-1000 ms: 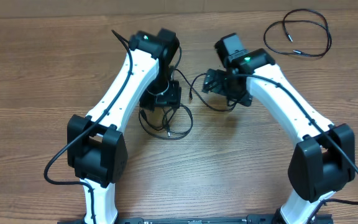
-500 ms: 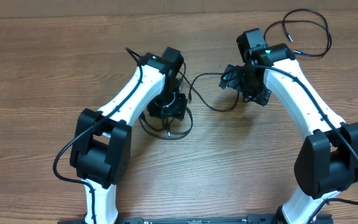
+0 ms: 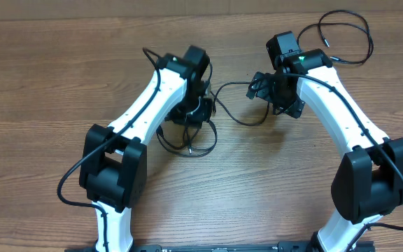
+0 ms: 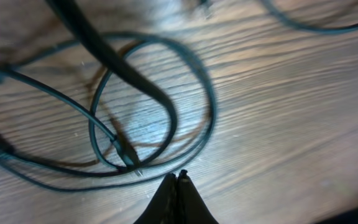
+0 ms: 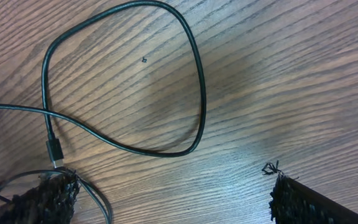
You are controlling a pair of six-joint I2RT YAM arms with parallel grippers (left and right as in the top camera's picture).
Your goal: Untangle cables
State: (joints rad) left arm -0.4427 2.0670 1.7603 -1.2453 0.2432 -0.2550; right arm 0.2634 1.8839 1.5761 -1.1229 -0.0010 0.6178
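Standing at the arms' end of the wooden table (image 3: 47, 84), the nearest thing out on the wood is the tangle (image 3: 187, 148): thin black cables lying in overlapping loops, flat on the surface near the middle.

The left arm (image 3: 142, 105) reaches out over the tangle, and the left gripper (image 3: 191, 112) hangs directly above its far side. In the left wrist view, the left gripper (image 4: 178, 179) has its fingertips clenched tight together. They end just beside a crossing in the tangle (image 4: 210, 106), and I can see no cord pinched between them.

To the right of the tangle, a loose strand (image 3: 243, 123) curves away across the wood toward the other arm. The right arm (image 3: 334, 112) comes in from the right of the tangle. The right gripper (image 3: 273, 92) sits to the right of the tangle and a little farther out than it, over that strand.

Its own camera shows the right gripper (image 5: 173, 190) spread wide with nothing between the fingers. The loose strand (image 5: 197, 93) lies below in one open loop, and a small plug end (image 5: 53, 152) rests on the wood.

Farthest out, well beyond the tangle to its right and near the table's far edge, a separate cable (image 3: 368, 42) lies alone in a wide loop, touching neither gripper.
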